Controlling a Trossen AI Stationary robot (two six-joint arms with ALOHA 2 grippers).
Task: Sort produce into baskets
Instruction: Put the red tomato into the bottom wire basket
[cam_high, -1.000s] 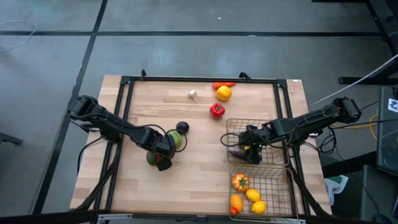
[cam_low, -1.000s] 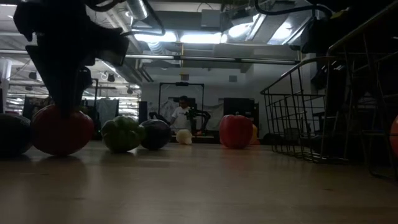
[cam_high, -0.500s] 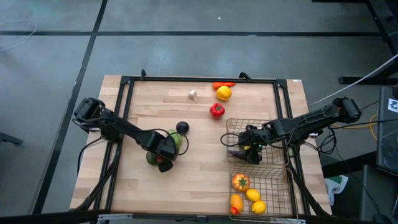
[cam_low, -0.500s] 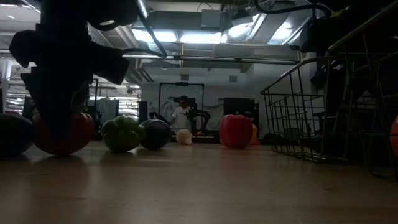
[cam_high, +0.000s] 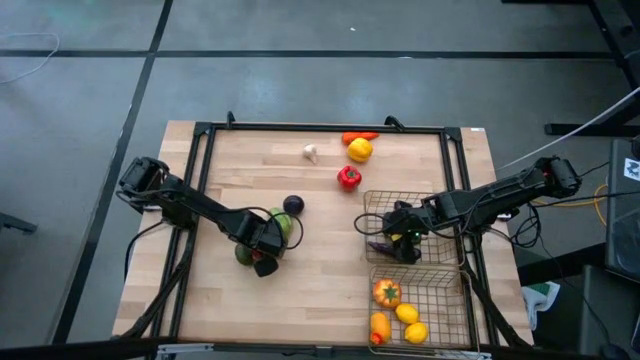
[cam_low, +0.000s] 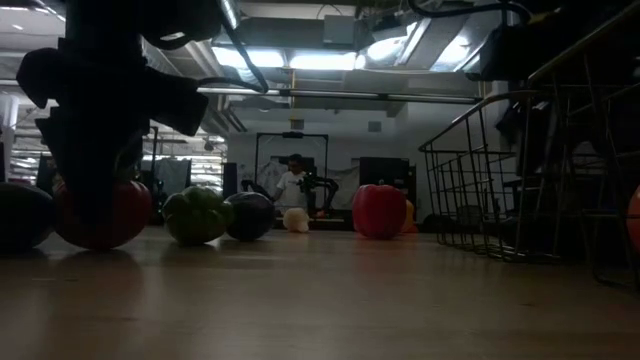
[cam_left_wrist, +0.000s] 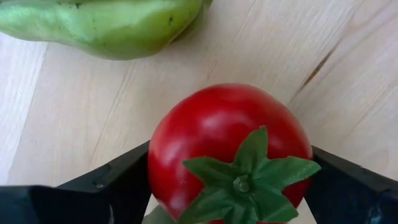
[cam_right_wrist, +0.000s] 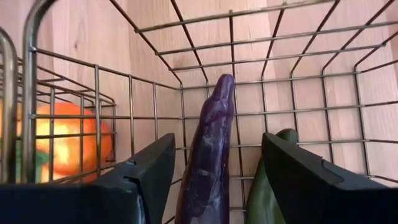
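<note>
Straddling the red tomato, left gripper works mid-table.

Light wooden plank bench with black metal frame. Grey concrete floor marked by dark lines. Ceiling with bright strip lights and pipes. Far room: person in white top beside dark equipment.

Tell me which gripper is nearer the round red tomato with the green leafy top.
Left. The left gripper straddles the tomato; the right gripper is across the table in a wire basket.
</note>
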